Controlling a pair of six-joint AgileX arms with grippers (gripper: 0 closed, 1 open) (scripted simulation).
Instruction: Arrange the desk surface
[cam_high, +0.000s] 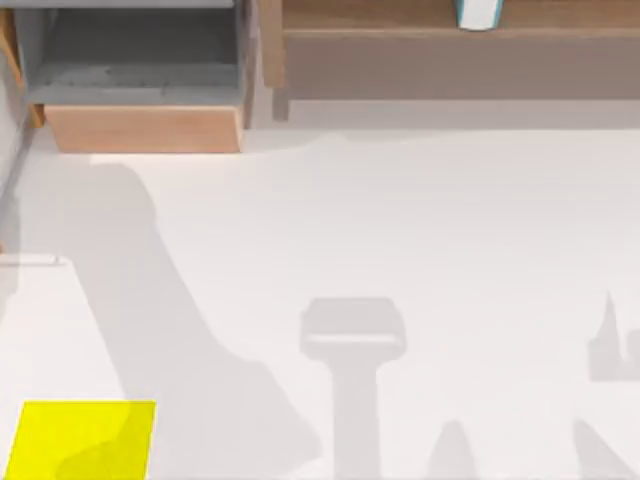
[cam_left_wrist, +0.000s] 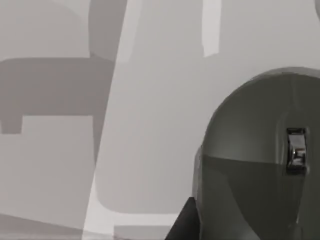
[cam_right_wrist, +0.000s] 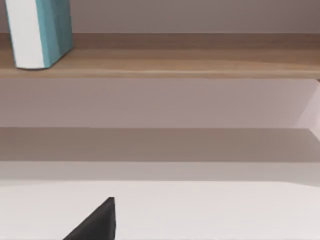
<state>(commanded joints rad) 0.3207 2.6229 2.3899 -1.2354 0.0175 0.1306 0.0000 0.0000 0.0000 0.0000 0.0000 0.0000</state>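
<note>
Under both my arms the desk surface (cam_high: 400, 220) is stretching out rigid and too big to grip, so I'm eyeing the grey computer mouse (cam_left_wrist: 260, 165); can't tell my jaws' state.

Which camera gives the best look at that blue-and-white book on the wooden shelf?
The right wrist view: there the book stands upright on the wooden shelf, its teal cover and white page edges plain. The top view catches just its lower end at the frame's upper edge. The left wrist view looks at white tabletop and shadows instead.
</note>
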